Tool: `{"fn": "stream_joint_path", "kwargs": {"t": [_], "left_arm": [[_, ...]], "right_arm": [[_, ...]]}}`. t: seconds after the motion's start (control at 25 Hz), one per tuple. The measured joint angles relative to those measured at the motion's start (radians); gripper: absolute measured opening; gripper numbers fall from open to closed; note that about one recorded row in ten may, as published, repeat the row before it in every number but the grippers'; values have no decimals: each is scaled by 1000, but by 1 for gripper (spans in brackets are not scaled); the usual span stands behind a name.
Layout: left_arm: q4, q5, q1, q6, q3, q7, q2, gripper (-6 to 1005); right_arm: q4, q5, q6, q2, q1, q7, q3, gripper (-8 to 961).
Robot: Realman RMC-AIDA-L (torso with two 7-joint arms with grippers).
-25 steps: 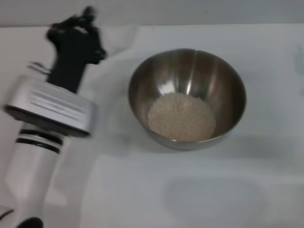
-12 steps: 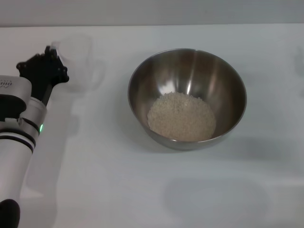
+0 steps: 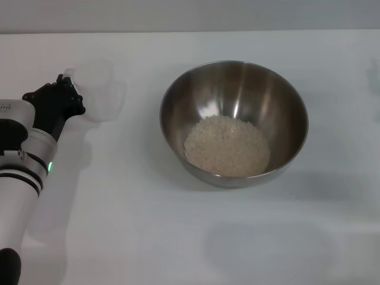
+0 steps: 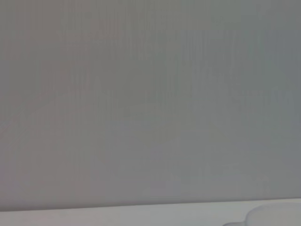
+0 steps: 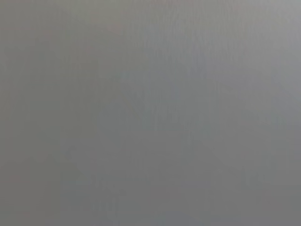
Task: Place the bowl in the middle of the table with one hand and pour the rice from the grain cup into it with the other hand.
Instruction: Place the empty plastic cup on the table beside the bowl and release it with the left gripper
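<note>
Small clear plastic grain cup [image 3: 98,90] upright, just right of black left gripper [image 3: 66,95], grip state unclear; steel bowl [image 3: 234,89] farther right.

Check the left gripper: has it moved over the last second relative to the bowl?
Yes. The left gripper has swung away from the bowl, from near its left rim out toward the table's left edge, and now sits by the grain cup.

My left arm reaches forward along the left edge, black left gripper [image 3: 64,95] at its tip; right arm out of view.
</note>
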Motion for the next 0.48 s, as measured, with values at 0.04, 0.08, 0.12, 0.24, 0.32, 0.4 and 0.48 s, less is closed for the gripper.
{"fn": "stream_joint_path", "kwargs": {"t": [0.04,0.08,0.12,0.24,0.32,0.4,0.48], "left_arm": [[1,0,0,0,3,-1,0,84],[0,4,1,-1,9,-2,0,85],[-3,9,1,-5,23,-3,1,85],[-4,10,1,-8,30,-6,2,87],[-4,10,1,-14,42,-16,4,88],[-1,10,2,-15,45,-35,5,107],[-1,10,7,-16,46,-49,7,142]], "right_arm": [[0,0,0,0,0,0,0,477],[0,0,0,0,1,0,0,477],[0,0,0,0,1,0,0,477],[0,0,0,0,1,0,0,477],[0,0,0,0,1,0,0,477],[0,0,0,0,0,0,0,477],[0,0,0,0,0,0,0,478]]}}
